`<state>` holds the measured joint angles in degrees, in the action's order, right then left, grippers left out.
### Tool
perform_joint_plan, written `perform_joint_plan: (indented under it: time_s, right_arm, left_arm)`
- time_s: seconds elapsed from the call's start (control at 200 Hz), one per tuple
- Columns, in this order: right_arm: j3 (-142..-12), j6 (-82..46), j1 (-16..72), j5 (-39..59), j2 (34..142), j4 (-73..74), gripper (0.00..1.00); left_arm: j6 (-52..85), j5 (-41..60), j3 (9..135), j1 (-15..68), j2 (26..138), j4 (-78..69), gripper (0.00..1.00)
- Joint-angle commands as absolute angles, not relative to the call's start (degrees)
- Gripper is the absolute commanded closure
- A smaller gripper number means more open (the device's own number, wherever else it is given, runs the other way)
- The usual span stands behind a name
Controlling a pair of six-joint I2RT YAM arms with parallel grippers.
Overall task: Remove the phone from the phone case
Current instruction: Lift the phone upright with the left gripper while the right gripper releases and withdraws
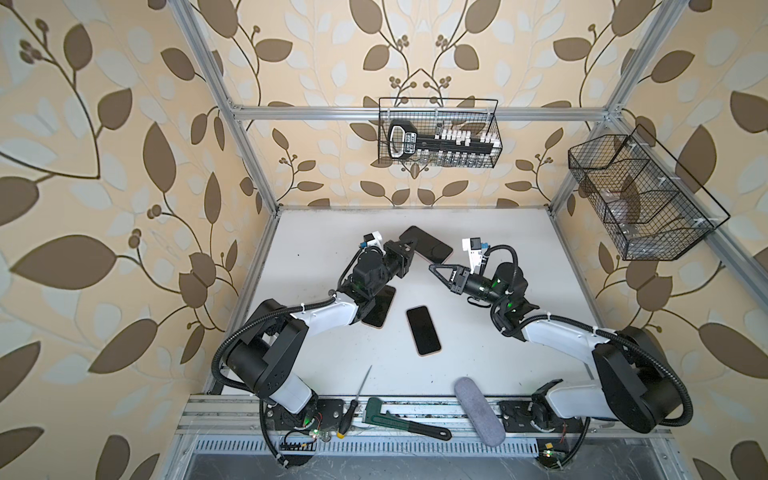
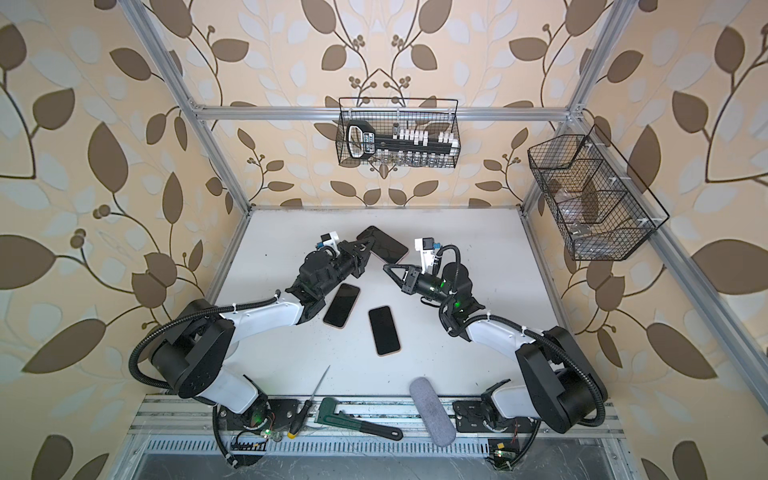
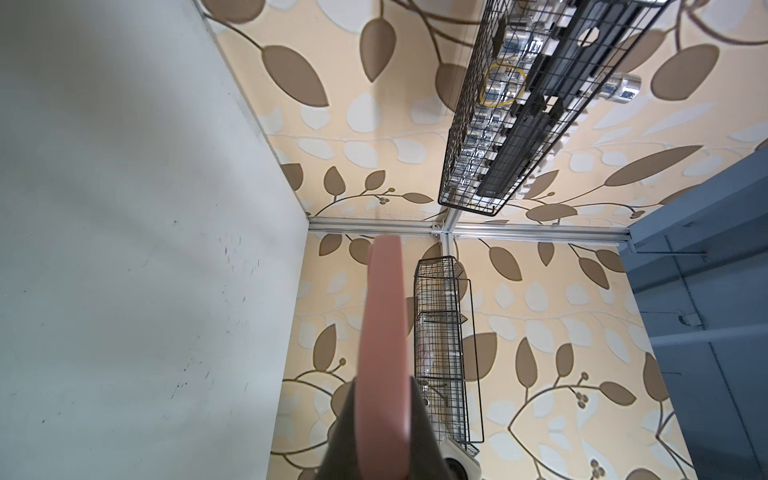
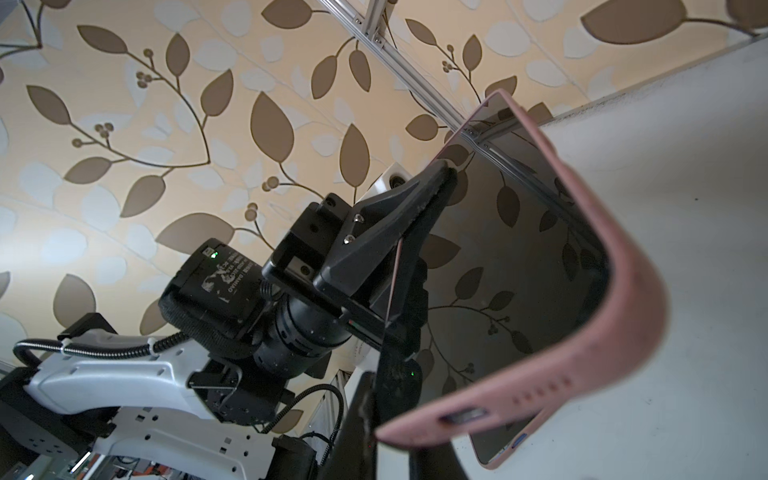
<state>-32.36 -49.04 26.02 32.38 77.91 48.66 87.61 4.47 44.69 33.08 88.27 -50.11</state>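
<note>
The left fingers (image 4: 415, 199) pinch the phone case (image 4: 631, 316) by one long edge, one finger flat on the screen of the phone (image 4: 519, 249), and hold it clear of the table (image 1: 316, 257) toward 12 o'clock of the table's middle. The right fingers (image 1: 437, 269) are pressed together with their tip at the case's near corner, by the end with the charging port. I cannot tell whether they have caught a lip of the case or only touch it.

The pink rim frames the screen on every side that shows, so I judge that the separation has hardly begun, if at all. What is left is to peel a corner back and work the phone out.

Two more phones lie flat below, one at the middle of the table (image 1: 423, 330) and one at its 10 o'clock (image 2: 341, 305), close to the left arm. A dropped phone could land on them. At 6 o'clock, along the front rail, lie a screwdriver (image 1: 353, 405), a green wrench (image 1: 399, 419) and a grey pouch (image 1: 478, 411), well apart from the work. Wire baskets hang on the walls at 12 o'clock (image 1: 438, 133) and 2 o'clock (image 1: 640, 195). Nothing blocks the fingers, though the left pinch across screen and back may itself keep the phone seated.
</note>
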Motion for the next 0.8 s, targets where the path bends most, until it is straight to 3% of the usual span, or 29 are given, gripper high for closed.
perform_joint_plan:
  time_s: [0.0, 0.37, 0.515, 0.634, 0.794]
  right_arm:
    - [-30.38, -39.36, 24.46, 30.2, 76.55, 44.1, 0.92]
    - [-29.0, -37.57, 22.06, 31.44, 76.03, 44.35, 0.93]
    - [-30.32, -36.0, 21.32, 34.16, 75.13, 40.48, 0.87]
    - [-32.73, -32.09, 19.84, 37.51, 73.31, 32.72, 0.79]
    - [-35.64, -26.83, 16.95, 40.61, 69.68, 21.93, 0.46]
  left_arm:
    - [89.32, 2.75, 45.99, 32.4, 83.29, -51.18, 1.0]
    - [89.92, 5.62, 48.34, 32.54, 82.88, -48.69, 1.0]
    - [87.31, 5.71, 48.38, 32.35, 82.85, -49.37, 1.0]
    - [82.2, 10.28, 51.12, 30.9, 82.88, -44.82, 1.0]
    - [74.51, 14.98, 54.14, 28.29, 80.07, -36.79, 1.0]
